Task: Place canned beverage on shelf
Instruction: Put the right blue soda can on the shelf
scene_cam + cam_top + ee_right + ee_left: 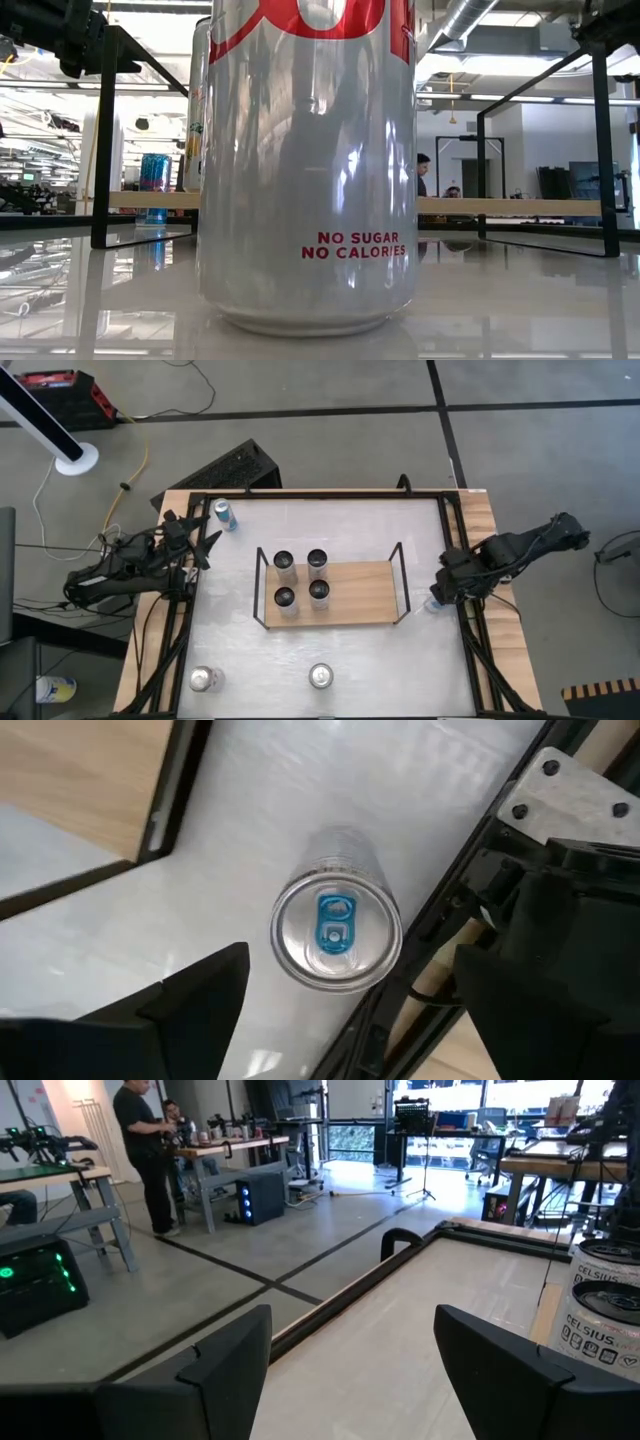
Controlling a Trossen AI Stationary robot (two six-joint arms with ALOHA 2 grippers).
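The right tool hangs spread directly above a blue-tabbed can that stands upright on the white bench by its right rail, just outside the shelf's right end; its fingers flank the can top without touching it. The left tool is spread too, empty, at the bench's left edge near an upright blue can. The shelf, a light-wood board in a black wire frame, holds four upright dark-topped cans in a square on its left half; its right half is bare. Two silver cans stand along the near edge; in the low view one blocks most of the shelf, its top cut off.
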